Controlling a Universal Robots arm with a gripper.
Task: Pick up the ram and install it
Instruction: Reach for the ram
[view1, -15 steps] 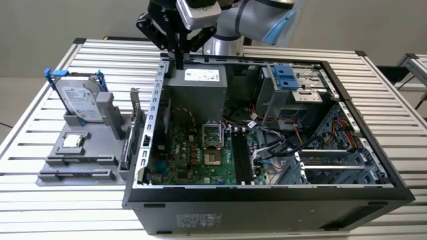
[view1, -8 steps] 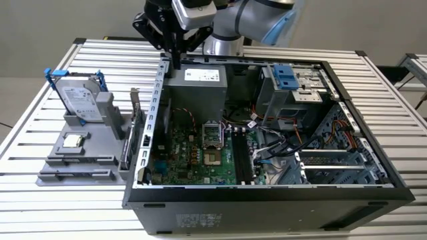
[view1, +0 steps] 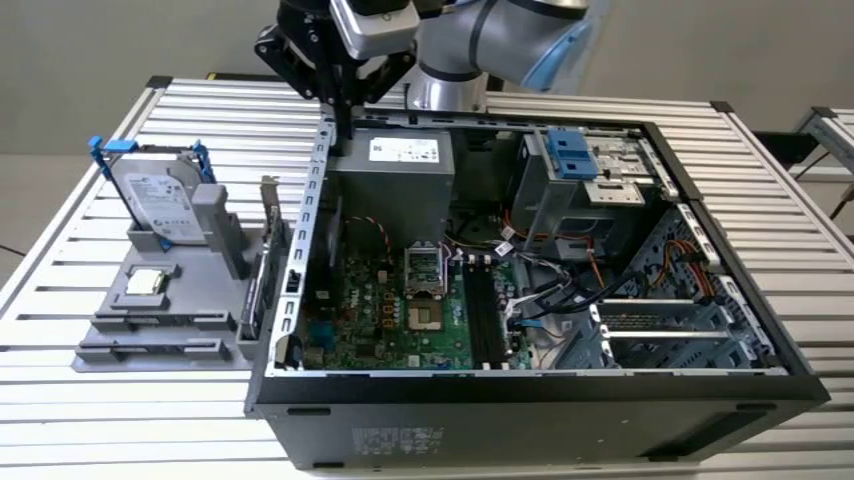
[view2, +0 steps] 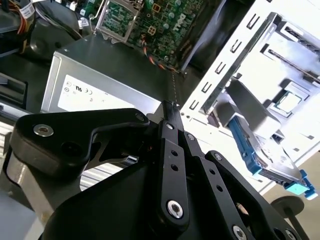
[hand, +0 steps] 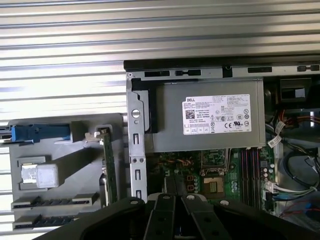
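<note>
One arm, with the pick-up not yet made. Closest to the near edge of the table stands the open computer case. Its motherboard is exposed and the black memory slots appear vacant. Beside the case, toward the table's edge on the exterior view's left, sits a grey fixture carrying the hard drive.

The ram stands on its long edge in the long low holders at the front of the fixture. It is separated from the case's side wall by an expansion card and well apart from the gripper.

Farther back, the power supply occupies the case's far corner. Over the far end of the side wall hangs the gripper. In the second wrist view its fingers are drawn together to a narrow point, with nothing between them.

Probable hazards:
- **Wall strike:** the expansion card sits so near the side wall that a finger passing on that side could hit the sheet metal.
- **Closed fingers:** fingers this close together would land on the ram's top edge rather than straddle it.
- **Off-centre pinch:** a board this thin may tilt or slip if gripped away from its middle.
</note>
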